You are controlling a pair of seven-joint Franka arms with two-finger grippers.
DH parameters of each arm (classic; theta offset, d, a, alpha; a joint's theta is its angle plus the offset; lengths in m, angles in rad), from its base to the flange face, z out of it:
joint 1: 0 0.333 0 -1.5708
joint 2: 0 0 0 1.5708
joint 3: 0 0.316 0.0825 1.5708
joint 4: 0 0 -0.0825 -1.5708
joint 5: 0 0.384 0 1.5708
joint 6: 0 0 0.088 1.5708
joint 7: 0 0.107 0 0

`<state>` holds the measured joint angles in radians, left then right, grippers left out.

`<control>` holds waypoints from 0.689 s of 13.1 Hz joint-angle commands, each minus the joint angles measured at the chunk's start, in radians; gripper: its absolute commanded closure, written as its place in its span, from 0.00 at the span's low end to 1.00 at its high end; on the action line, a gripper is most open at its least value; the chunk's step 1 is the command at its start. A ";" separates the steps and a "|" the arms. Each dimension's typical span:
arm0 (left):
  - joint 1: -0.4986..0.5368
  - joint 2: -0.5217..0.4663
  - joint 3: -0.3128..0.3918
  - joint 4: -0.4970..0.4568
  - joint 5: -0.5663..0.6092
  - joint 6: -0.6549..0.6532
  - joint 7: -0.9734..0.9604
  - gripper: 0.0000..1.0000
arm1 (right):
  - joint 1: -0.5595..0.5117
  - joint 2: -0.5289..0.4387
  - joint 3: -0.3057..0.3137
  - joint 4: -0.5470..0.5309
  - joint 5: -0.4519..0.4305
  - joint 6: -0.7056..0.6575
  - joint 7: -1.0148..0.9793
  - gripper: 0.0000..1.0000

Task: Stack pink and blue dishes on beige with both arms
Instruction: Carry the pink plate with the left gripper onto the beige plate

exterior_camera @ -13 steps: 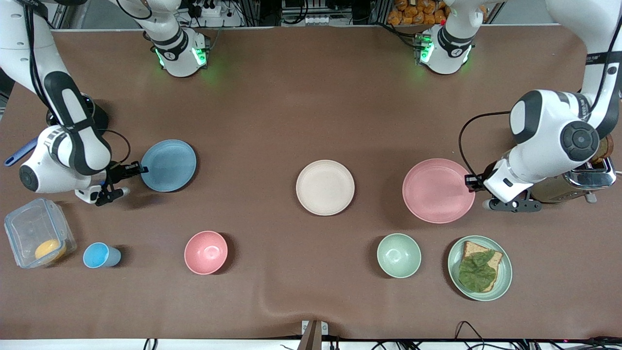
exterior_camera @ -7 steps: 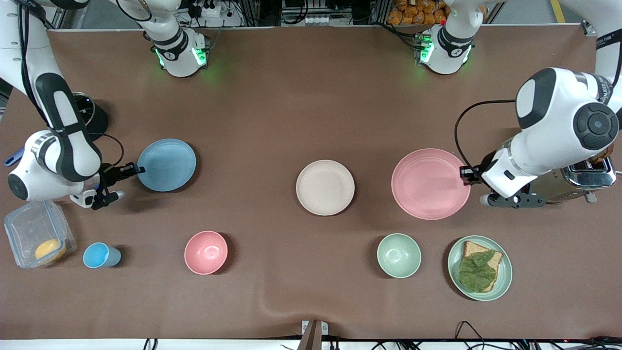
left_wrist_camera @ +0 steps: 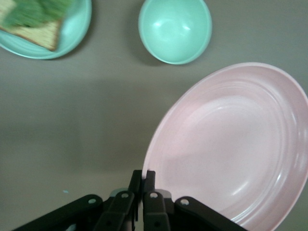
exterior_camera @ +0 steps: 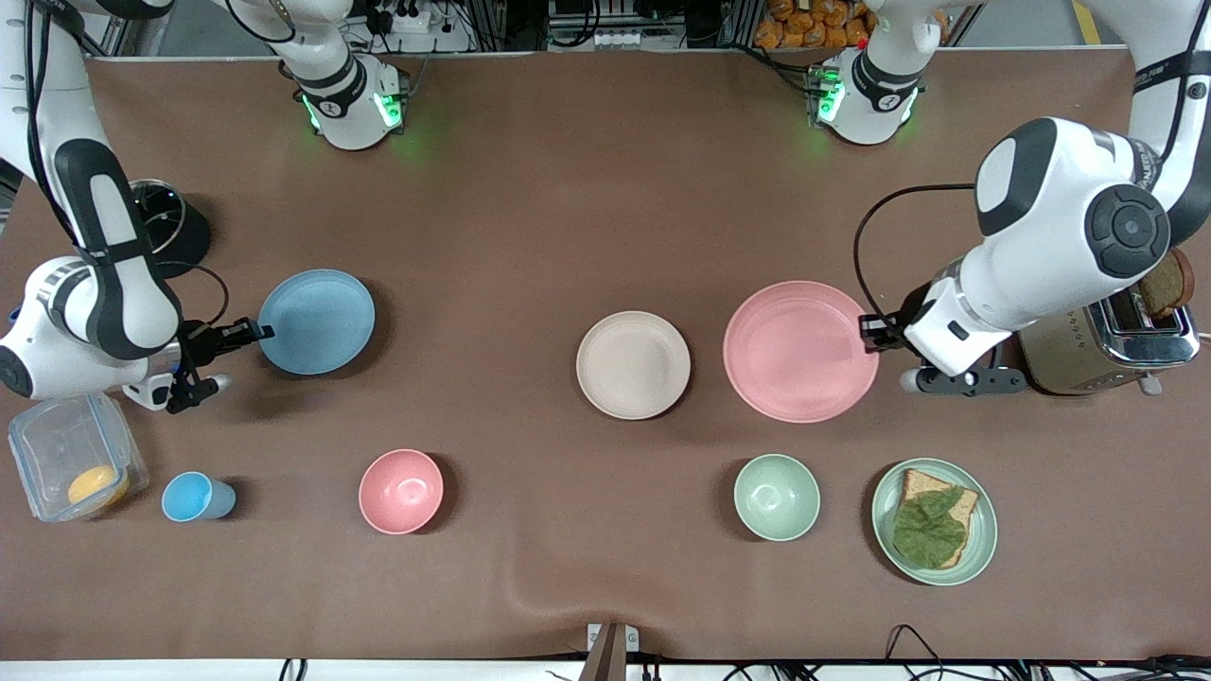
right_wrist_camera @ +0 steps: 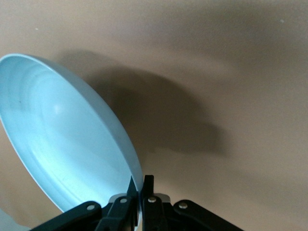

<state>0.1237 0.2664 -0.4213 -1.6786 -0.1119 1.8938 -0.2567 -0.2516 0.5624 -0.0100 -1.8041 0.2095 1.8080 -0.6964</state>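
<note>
Left gripper (exterior_camera: pixel 872 328): pinches flat round matte pink plate (exterior_camera: pixel 800 351), airborne beside bare cream-beige plate (exterior_camera: pixel 633 364).
Right gripper (exterior_camera: pixel 252 331): pinches matching light-blue plate (exterior_camera: pixel 316 321), airborne.
Left to do: both stackings.

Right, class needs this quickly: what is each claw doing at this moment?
Left claw: shut on the rim of the pink plate, lifted off the table.
Right claw: shut on the rim of the blue plate, also lifted.

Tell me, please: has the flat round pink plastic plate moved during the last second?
Yes. The flat round pink plastic plate, gripped at its rim by the left gripper, has shifted toward the fixed flat round beige plate; the gap between them is now much narrower.
</note>
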 commanded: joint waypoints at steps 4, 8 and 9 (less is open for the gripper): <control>-0.125 0.079 -0.010 0.016 -0.060 0.077 -0.143 1.00 | -0.015 0.016 0.004 0.054 0.013 -0.039 -0.005 1.00; -0.205 0.144 -0.007 0.057 -0.051 0.134 -0.259 1.00 | -0.014 0.016 0.004 0.068 0.013 -0.053 0.003 1.00; -0.232 0.157 -0.002 0.059 -0.051 0.168 -0.280 1.00 | -0.014 0.016 0.004 0.071 0.013 -0.055 0.005 1.00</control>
<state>-0.0722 0.3848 -0.4300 -1.6650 -0.1566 2.0361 -0.4948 -0.2535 0.5627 -0.0119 -1.7664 0.2095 1.7810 -0.6959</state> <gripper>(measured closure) 0.952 0.952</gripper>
